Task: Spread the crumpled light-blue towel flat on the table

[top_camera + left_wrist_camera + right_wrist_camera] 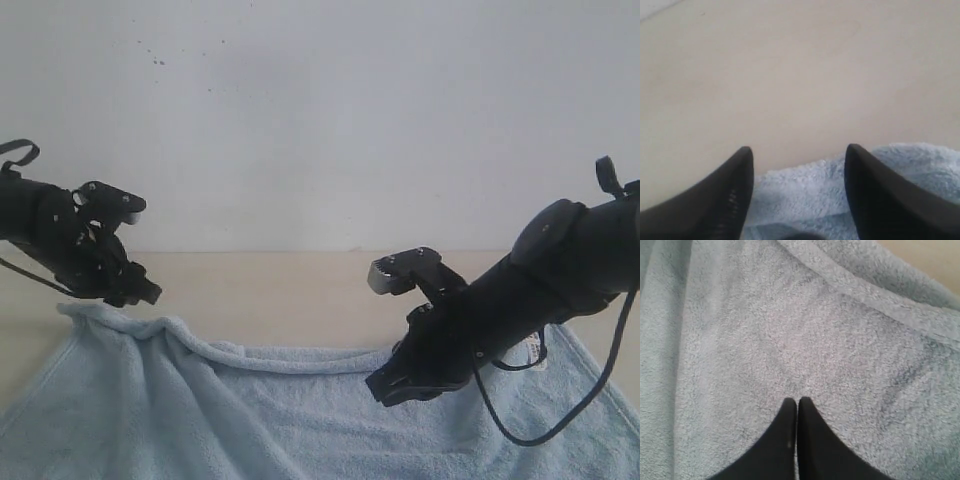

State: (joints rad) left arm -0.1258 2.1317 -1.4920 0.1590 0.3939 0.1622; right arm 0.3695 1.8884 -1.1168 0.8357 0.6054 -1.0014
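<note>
1. The towel point(300, 420) lies nearest the viewer, on the near part of the surface, and runs out of sight at the near edge. As far as it shows, its long axis runs side to side, parallel to the surface's far edge. Its far hem faces that edge and sags in a shallow curve between the two far corners. The far-left corner is bunched and sits a little higher than the rest. From it a soft ridge slants toward the near middle. Along the far hem the cloth is rolled over into a thick fold.
2. The surface point(290, 290) shows bare as a pale strip between the towel's far hem and the far edge.
3. The right hand point(797, 401) is over the towel, right of the middle and just inside the far hem. Its two fingers are pressed together with no cloth between them. I cannot tell whether the tips touch the pile.
4. The left hand point(797, 150) is at the towel's far-left corner with its fingers wide apart. The towel's edge lies below the gap and nothing is gripped.
5. A small white label point(524, 352) shows near the towel's far-right corner, partly hidden by the right arm.
</note>
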